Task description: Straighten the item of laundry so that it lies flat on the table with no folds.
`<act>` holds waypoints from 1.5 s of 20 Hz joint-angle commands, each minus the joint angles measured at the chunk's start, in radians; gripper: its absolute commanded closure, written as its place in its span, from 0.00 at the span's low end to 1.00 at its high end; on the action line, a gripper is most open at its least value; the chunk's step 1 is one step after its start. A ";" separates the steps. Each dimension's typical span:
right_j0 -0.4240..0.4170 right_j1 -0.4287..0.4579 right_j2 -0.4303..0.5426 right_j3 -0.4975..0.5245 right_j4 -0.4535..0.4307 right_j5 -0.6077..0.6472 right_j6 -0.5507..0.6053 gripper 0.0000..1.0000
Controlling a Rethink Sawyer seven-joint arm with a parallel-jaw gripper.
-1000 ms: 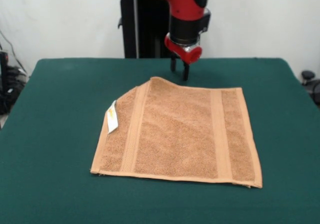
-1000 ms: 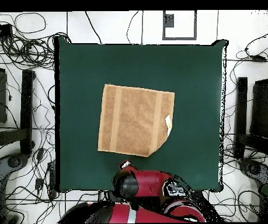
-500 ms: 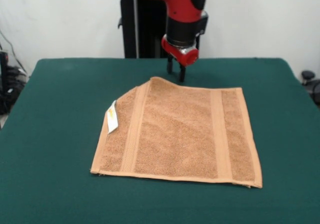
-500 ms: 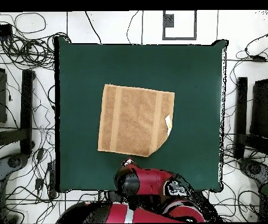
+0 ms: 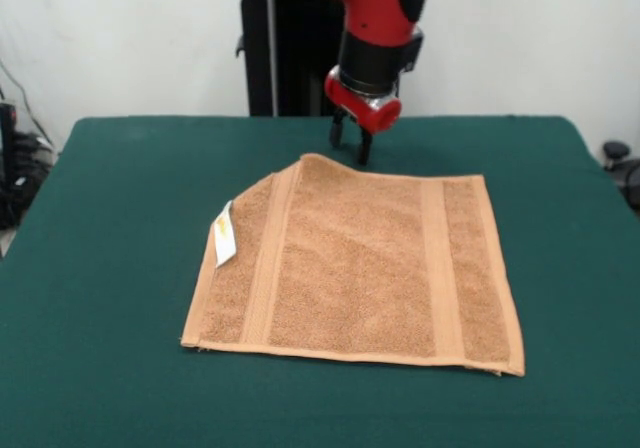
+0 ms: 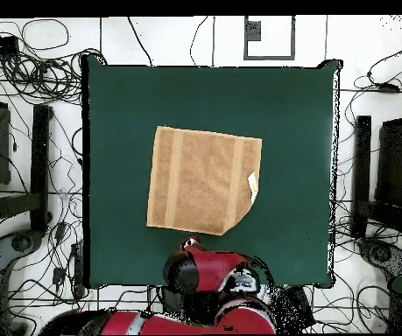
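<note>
Towel (image 5: 360, 268) lies mid-table (image 5: 100, 268) in the front view, mostly flat; its far-left corner is folded under, white tag (image 5: 224, 235) at the left edge. Gripper (image 5: 350, 146) hovers just past the far edge, fingers slightly spread, pinching nothing. Overhead: towel (image 6: 202, 180) central, folded corner near-right, gripper hidden beneath the arm (image 6: 206, 273).
</note>
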 commanded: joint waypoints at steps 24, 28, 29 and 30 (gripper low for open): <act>0.235 0.263 -0.334 -0.313 0.316 -0.298 0.095 0.00; 0.241 0.278 -0.346 -0.317 0.326 -0.332 0.100 0.00; 0.242 0.280 -0.348 -0.318 0.329 -0.340 0.102 0.00; 0.248 0.287 -0.356 -0.319 0.335 -0.353 0.105 0.00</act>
